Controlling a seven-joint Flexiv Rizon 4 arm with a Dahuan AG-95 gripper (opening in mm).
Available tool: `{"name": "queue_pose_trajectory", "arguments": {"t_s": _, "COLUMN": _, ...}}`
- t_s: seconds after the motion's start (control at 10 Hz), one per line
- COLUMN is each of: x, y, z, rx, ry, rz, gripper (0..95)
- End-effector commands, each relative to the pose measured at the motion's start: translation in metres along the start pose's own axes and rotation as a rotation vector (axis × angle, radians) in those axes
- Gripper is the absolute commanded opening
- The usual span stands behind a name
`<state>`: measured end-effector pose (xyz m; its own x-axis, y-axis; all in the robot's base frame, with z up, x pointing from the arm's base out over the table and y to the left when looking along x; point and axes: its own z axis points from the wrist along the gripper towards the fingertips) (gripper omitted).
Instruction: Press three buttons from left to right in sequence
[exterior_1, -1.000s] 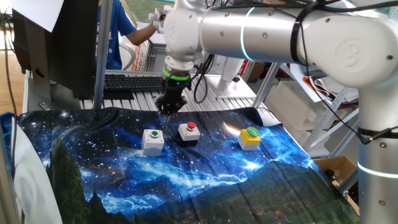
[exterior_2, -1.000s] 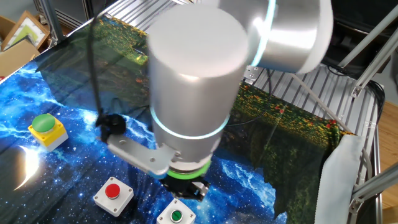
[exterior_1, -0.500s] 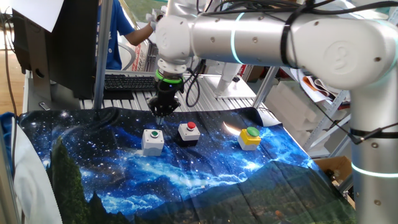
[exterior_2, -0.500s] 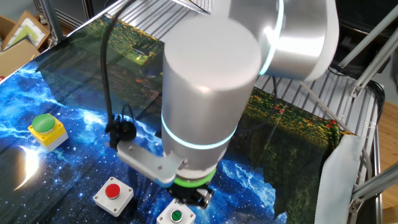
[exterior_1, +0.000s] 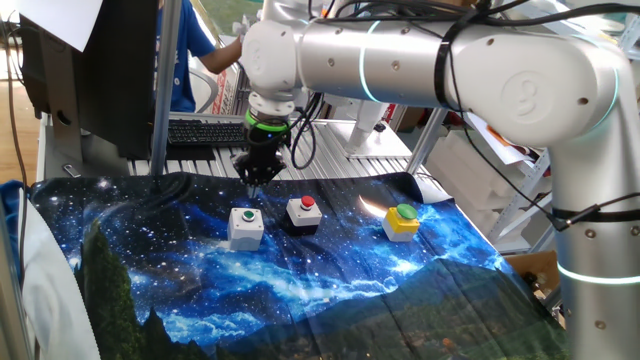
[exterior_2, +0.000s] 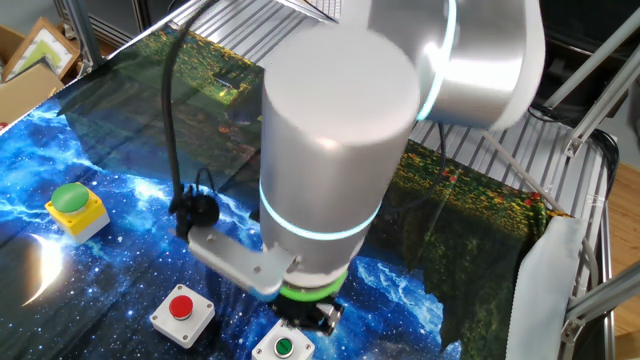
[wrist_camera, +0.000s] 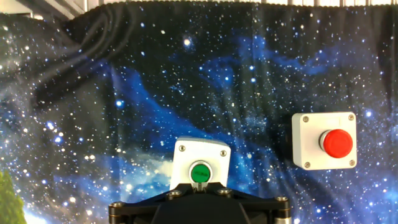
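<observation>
Three button boxes stand in a row on the starry blue cloth. The grey-white box with a green cap (exterior_1: 246, 226) is on the left, the black-and-white box with a red cap (exterior_1: 304, 212) in the middle, and the yellow box with a green cap (exterior_1: 402, 221) on the right. My gripper (exterior_1: 250, 177) hangs above and just behind the grey-white box, apart from it. In the hand view the green-cap box (wrist_camera: 200, 163) lies straight ahead of the gripper (wrist_camera: 200, 185), whose tips meet in a narrow point. The red-cap box (wrist_camera: 324, 142) is to its right.
A black keyboard (exterior_1: 205, 131) lies on the metal rack behind the cloth, beside a dark monitor (exterior_1: 85, 70). A person in blue stands at the back. The cloth (exterior_1: 300, 290) bunches into folds at its far left. In the other fixed view my arm hides much of the table.
My gripper has moved left, from behind the gap between the first two boxes to over the grey-white box. The boxes have not moved.
</observation>
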<state>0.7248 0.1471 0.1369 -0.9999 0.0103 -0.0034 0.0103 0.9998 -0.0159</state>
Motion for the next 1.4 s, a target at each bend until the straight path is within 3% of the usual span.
{"name": "queue_pose_trajectory", "arguments": {"t_s": 0.1, "x": -0.001, "y": 0.0, "z": 0.002, "rx": 0.005, "ry": 0.003, "rz": -0.002, "gripper": 0.0}}
{"name": "queue_pose_trajectory", "arguments": {"t_s": 1.4, "x": -0.001, "y": -0.005, "z": 0.034, "rx": 0.002, "ry": 0.019, "rz": 0.027, "gripper": 0.0}}
